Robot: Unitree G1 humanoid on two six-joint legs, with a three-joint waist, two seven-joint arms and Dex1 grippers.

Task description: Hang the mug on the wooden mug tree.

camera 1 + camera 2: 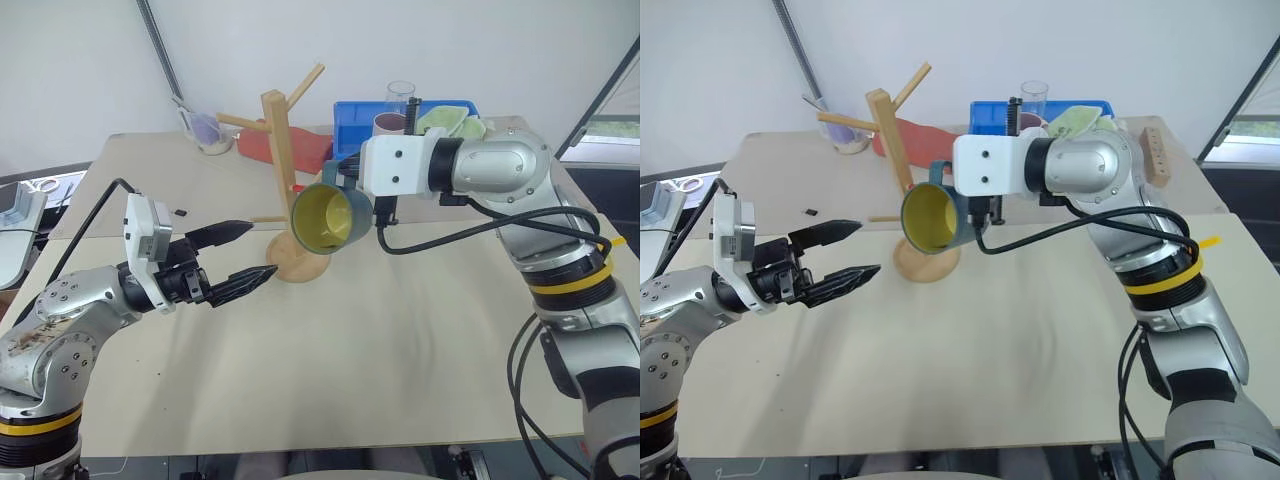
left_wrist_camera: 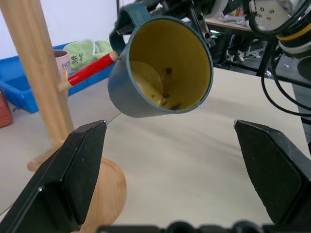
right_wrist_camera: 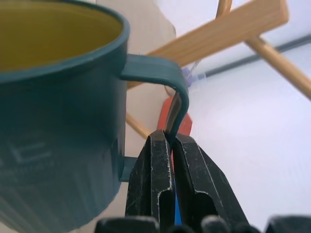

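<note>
Above the centre of the beige table (image 1: 400,350), the mug (image 1: 328,217) hangs in the air, tipped on its side so its yellow inside faces the camera. It sits just in front of the wooden mug tree (image 1: 282,170), at about 3 o'clock from the post, and its rim overlaps the round base in the head views. A short red-tipped peg (image 2: 90,69) on the post points toward the mug's wall; whether they touch cannot be told. The right gripper (image 3: 170,145) has its two black fingers pinched tight on the thin loop of the mug's handle, carrying the mug clear of the table. At 9 o'clock from the mug, the left gripper (image 1: 245,252) hovers near the tree's base with its fingers spread wide and nothing between them. At 12 o'clock, along the table's far edge, stand a blue bin (image 1: 350,118), a clear glass tumbler (image 1: 400,98), a red object (image 1: 300,148) and a small wooden block with holes (image 1: 1155,155).
</note>
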